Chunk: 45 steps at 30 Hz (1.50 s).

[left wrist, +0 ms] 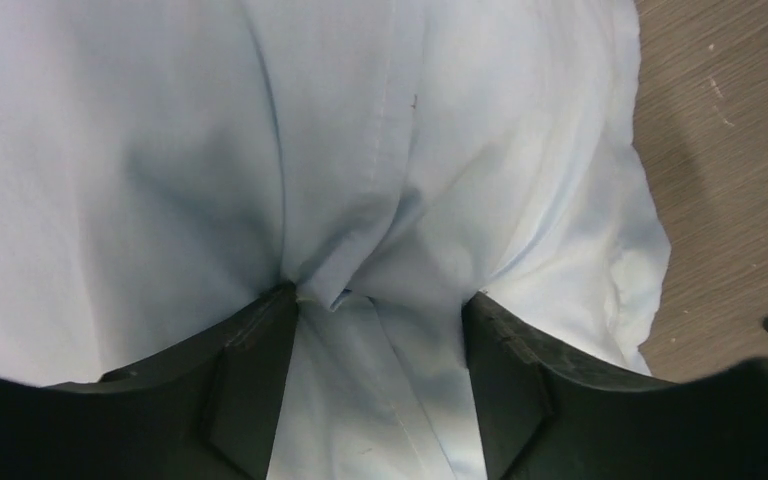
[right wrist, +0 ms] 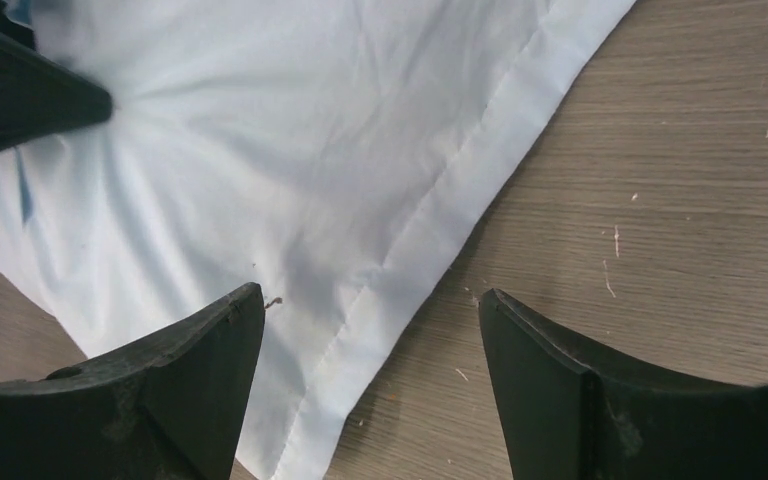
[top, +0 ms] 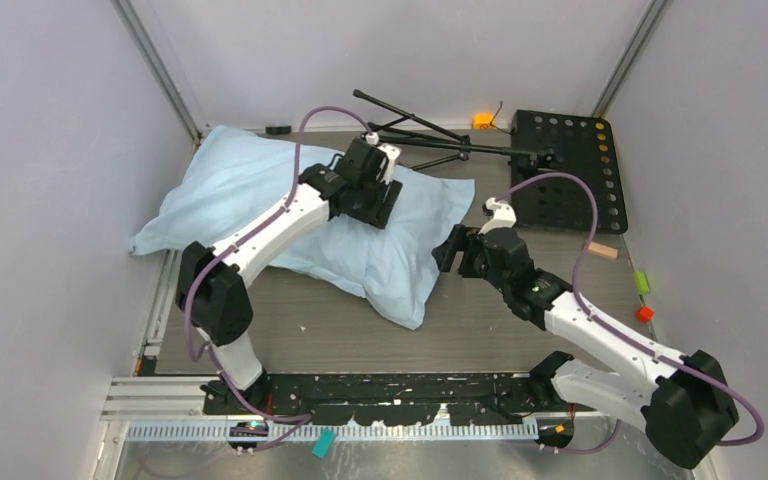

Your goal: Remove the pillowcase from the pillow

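Observation:
The light blue pillowcase point(top: 250, 190) covers the plump pillow, which lies slantwise on the left half of the table; the pillow itself is hidden inside it. My left gripper point(top: 372, 195) presses down into the case near its right end. In the left wrist view its fingers point(left wrist: 260, 350) stand apart, with a puckered fold of pillowcase point(left wrist: 160, 150) bunched between them point(left wrist: 380, 295). My right gripper point(top: 450, 250) is open just right of the case. In the right wrist view it point(right wrist: 370, 300) straddles the stitched hem of the pillowcase point(right wrist: 260, 150), left finger over fabric, right finger over bare table.
A folded black tripod point(top: 430, 135) lies behind the pillow. A black perforated plate point(top: 565, 170) sits at back right. A wooden block point(top: 603, 250), a green block point(top: 641, 281) and a red block point(top: 644, 314) lie along the right edge. Walls close both sides.

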Each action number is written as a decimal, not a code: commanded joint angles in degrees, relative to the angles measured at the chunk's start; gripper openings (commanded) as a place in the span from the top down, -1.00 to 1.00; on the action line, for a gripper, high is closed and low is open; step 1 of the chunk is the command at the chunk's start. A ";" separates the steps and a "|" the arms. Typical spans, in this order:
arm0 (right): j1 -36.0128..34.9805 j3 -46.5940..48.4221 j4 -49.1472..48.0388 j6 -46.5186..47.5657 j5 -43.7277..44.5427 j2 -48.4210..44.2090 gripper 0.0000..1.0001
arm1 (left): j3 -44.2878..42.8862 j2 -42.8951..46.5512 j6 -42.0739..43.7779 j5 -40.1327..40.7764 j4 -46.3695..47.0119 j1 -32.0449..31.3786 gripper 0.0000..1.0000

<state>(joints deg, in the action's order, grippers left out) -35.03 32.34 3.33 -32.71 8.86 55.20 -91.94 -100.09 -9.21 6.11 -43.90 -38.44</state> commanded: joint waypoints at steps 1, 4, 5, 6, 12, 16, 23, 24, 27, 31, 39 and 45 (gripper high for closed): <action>0.00 4.59 -3.09 0.04 -2.33 4.04 -0.66 | 3.28 3.40 -4.00 -7.63 1.76 3.88 -0.16; 0.05 8.07 -3.15 0.19 -5.15 7.55 -0.65 | 4.55 3.83 -4.21 -8.56 2.29 4.54 0.05; 0.05 9.01 -4.38 0.09 -6.16 8.83 -0.65 | 4.78 4.16 -4.35 -8.79 2.45 4.59 0.12; 0.05 10.20 -5.13 -0.11 -7.61 10.05 -0.65 | 5.05 4.49 -4.59 -8.93 2.79 4.67 0.16; -0.02 17.56 -7.09 -2.73 -15.78 17.94 -0.62 | 4.97 8.20 -5.24 -9.09 2.35 4.80 -0.20; 0.03 22.90 -6.12 -4.07 -18.70 24.46 -0.57 | 4.55 10.26 -4.65 -3.89 0.47 4.80 -0.28; 0.00 28.05 -1.05 -3.86 -16.80 30.37 -0.38 | 3.26 7.74 -2.52 3.33 -5.21 4.80 -0.32; -0.02 28.12 -0.38 -3.83 -16.25 30.68 -0.36 | 3.14 7.43 -2.28 4.32 -5.76 4.78 -0.34; 0.00 27.46 0.77 -3.23 -15.18 30.80 -0.25 | 2.97 6.59 -1.66 6.95 -6.97 4.82 -0.36; -0.01 24.24 1.87 -2.39 -11.61 29.24 -0.11 | 2.72 6.40 -1.25 13.13 -8.91 4.92 -0.32; 0.07 16.81 5.50 0.36 -1.11 21.59 -0.12 | 5.79 9.56 -3.46 11.47 -6.75 6.53 -0.08; 0.05 24.54 7.31 2.28 -6.02 19.07 -0.46 | 6.64 10.57 -3.95 6.90 -4.40 6.53 0.08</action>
<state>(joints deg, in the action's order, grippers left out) -34.81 49.52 11.25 -33.10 3.90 76.84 -86.28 -92.12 -13.10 14.09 -49.28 -32.84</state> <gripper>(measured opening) 0.683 0.475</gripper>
